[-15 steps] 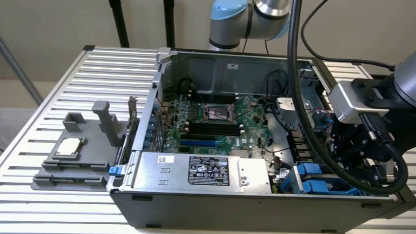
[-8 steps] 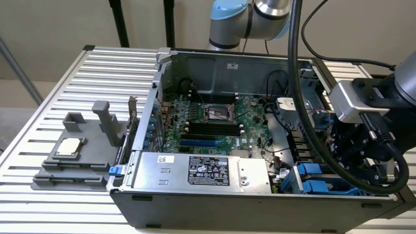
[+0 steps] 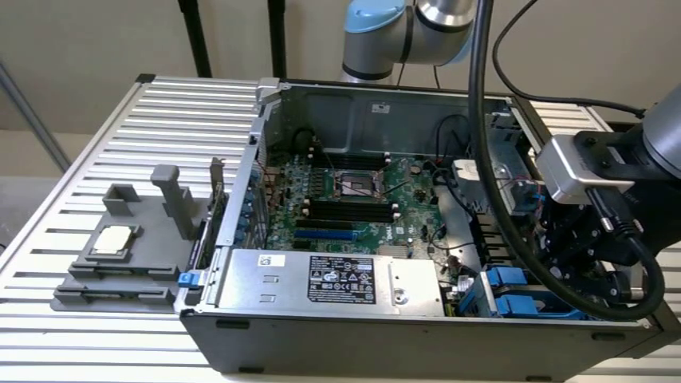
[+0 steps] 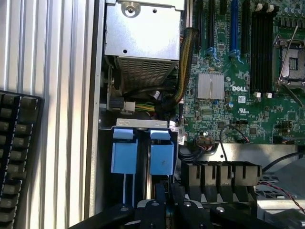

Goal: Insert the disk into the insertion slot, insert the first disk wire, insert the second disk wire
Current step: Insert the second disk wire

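On the exterior view's left, a grey fixture (image 3: 133,239) rests on the slatted table (image 3: 96,152). The open computer case (image 3: 426,335) holds the power-supply box (image 3: 330,279) nearest the camera and the green board (image 3: 362,199) behind it. At the exterior view's right, my pincer (image 4: 164,205) hangs nearly closed over the insertion slot (image 4: 143,152) with its blue tabs, black cables (image 3: 500,183) crossing in front.

The end effector (image 4: 164,210) shows as black metal links, nearly closed, just beside two blue plastic tabs (image 4: 143,150) that stand side by side in the grey drive cage (image 4: 140,123). Beyond them lie bundled cables (image 4: 183,76), a perforated silver power-supply box (image 4: 143,38) and the green board (image 4: 238,95). A black keyboard (image 4: 19,157) rests on the ribbed bench (image 4: 62,71).
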`<state>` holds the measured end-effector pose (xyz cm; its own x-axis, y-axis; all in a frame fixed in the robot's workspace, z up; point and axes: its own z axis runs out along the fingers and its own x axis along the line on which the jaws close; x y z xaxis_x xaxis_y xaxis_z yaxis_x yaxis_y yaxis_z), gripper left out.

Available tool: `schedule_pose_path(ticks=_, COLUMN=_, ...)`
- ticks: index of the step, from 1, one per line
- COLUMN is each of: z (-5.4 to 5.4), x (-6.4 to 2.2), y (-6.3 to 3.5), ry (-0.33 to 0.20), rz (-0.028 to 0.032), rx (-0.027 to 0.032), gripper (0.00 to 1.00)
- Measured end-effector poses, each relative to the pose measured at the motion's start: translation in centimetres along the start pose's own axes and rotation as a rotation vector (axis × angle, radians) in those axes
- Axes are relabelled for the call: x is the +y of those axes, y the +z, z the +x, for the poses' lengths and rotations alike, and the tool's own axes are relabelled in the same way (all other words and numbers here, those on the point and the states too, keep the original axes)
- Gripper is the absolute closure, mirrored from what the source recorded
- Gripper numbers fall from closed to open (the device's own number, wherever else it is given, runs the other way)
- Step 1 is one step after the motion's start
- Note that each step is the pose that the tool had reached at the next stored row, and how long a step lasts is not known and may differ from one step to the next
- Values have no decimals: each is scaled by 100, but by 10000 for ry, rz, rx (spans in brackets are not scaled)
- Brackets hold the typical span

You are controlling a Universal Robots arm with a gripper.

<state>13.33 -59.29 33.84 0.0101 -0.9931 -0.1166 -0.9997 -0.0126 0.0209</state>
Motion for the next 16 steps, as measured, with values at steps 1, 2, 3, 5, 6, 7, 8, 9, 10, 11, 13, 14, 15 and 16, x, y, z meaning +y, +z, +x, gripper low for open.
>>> schedule_pose_path(ticks=1, z=0, x=0, y=1, ry=0, rz=0, rx=-2, gripper=84)
schedule_pose_path(ticks=2, z=0, x=0, y=1, ry=0, rz=0, rx=-3, gripper=84)
schedule_pose_path(ticks=3, z=0, x=0, y=1, ry=0, rz=0, rx=-5, gripper=82)
schedule_pose_path(ticks=5, z=-2, x=0, y=-13, ry=0, rz=0, rx=-5, gripper=75)
schedule_pose_path(ticks=6, z=-4, x=1, y=-32, ry=1, rz=-1, rx=-1, gripper=75)
schedule_pose_path(ticks=7, z=-6, x=1, y=-51, ry=1, rz=-1, rx=-2, gripper=75)
schedule_pose_path(ticks=8, z=-7, x=4, y=-70, ry=0, rz=-1, rx=-3, gripper=75)
schedule_pose_path(ticks=9, z=-9, x=14, y=-85, ry=-1, rz=-1, rx=-2, gripper=75)
schedule_pose_path(ticks=10, z=-10, x=34, y=-94, ry=-2, rz=-1, rx=-3, gripper=75)
schedule_pose_path(ticks=11, z=-10, x=59, y=-103, ry=-4, rz=-2, rx=-2, gripper=75)
schedule_pose_path(ticks=13, z=-9, x=122, y=-124, ry=-11, rz=0, rx=-2, gripper=75)
schedule_pose_path(ticks=14, z=-10, x=155, y=-138, ry=-15, rz=1, rx=0, gripper=75)
schedule_pose_path(ticks=15, z=-11, x=182, y=-153, ry=-20, rz=4, rx=-3, gripper=75)
schedule_pose_path(ticks=16, z=-13, x=207, y=-171, ry=-26, rz=8, rx=-4, gripper=75)
